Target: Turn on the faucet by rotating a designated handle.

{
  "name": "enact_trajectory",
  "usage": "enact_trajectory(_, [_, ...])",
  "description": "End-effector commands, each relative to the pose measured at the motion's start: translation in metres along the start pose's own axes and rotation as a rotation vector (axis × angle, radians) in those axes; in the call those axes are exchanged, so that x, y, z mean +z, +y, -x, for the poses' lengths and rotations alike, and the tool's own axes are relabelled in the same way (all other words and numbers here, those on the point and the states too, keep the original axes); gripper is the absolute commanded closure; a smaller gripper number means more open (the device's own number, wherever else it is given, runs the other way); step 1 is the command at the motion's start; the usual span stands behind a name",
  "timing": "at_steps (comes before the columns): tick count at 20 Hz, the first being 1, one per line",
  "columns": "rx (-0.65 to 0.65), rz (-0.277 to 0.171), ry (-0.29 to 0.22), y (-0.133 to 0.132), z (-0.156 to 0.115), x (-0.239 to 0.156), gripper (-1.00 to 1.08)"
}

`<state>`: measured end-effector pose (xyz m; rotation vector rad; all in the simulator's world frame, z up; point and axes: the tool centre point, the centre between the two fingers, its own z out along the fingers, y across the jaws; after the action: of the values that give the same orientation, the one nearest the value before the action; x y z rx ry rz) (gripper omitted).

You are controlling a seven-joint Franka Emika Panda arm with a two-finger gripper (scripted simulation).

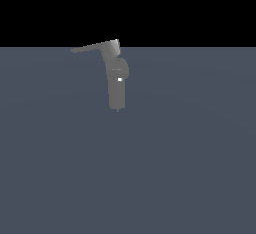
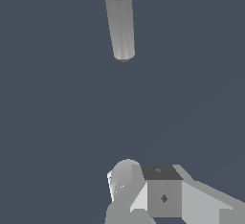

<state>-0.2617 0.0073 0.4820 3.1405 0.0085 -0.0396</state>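
Note:
The faucet (image 1: 118,80) is a grey upright rounded column with a small white mark, a thin pin tip at its low end and a blocky head on top. The handle (image 1: 92,47), a thin flat tapering lever, projects from the head toward the exterior view's left. The wrist view shows only the faucet's column (image 2: 120,22), part of its darker head and a small tip at the top left; most of the head and handle is cut off by the frame edge. My gripper (image 2: 143,184) shows only in the wrist view, as one grey clump of rounded and blocky parts. It is well apart from the faucet and holds nothing.
A plain dark blue-grey floor (image 1: 190,168) fills both views, under a black background in the exterior view. The arm does not show in the exterior view.

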Motion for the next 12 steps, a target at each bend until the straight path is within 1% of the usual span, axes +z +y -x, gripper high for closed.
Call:
enact_trajectory(1, [0.000,0.000,0.000,0.000,0.000,0.000,1.08])
enact_trajectory(4, [0.000,0.007,0.012,0.001,-0.001,-0.004,1.08])
enact_trajectory(9, [-0.005,0.035,0.059,0.004,-0.005,-0.017,1.08])
enact_trajectory(12, [-0.008,0.038,0.063,0.005,-0.004,-0.018,1.08])
